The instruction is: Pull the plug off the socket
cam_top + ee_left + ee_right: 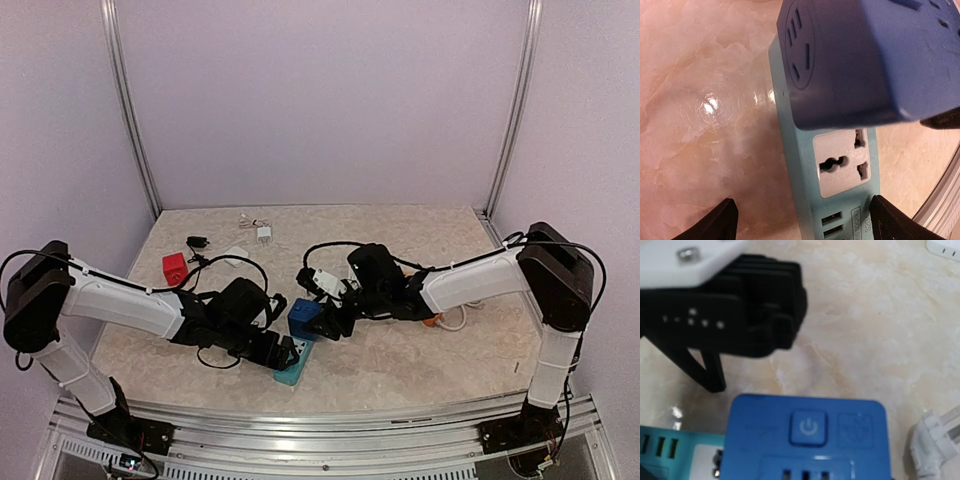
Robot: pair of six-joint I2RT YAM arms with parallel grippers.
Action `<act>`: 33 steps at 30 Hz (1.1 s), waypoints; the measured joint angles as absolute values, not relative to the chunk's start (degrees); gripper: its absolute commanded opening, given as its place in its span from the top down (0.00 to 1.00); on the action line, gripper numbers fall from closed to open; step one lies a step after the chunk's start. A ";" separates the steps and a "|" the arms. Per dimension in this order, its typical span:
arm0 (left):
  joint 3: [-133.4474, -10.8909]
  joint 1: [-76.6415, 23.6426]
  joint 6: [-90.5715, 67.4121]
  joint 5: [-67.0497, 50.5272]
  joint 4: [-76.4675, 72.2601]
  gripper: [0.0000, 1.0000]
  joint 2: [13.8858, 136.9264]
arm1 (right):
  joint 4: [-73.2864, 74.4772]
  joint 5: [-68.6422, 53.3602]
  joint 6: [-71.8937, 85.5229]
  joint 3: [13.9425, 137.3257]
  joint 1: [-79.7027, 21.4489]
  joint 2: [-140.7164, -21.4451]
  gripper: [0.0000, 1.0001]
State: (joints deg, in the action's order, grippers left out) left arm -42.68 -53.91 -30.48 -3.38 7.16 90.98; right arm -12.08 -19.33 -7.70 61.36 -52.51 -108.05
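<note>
The blue cube adapter (865,60) sits on the teal power strip (840,200) near the worktop's (400,370) front edge. The left gripper (805,216) straddles the strip unclenched, so the strip may lift along with the adapter. Whether the right gripper (333,323) has a hold, I cannot tell.

Far left on the marble table (400,370) sit a red block (175,268), a small black adapter (197,241) and a white charger (264,235) — an orange piece (431,321) lies well apart, right.
</note>
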 measured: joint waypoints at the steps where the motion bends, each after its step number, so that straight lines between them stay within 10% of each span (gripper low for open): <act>1: -42.70 -53.91 -30.48 -3.46 7.05 0.12 91.05 | -11.94 -19.77 -7.27 61.36 -52.29 -108.01 0.83; 33: -45.08 -53.71 -30.04 -4.62 6.94 0.10 93.43 | -13.56 -21.37 -5.19 58.81 -50.83 -100.25 0.88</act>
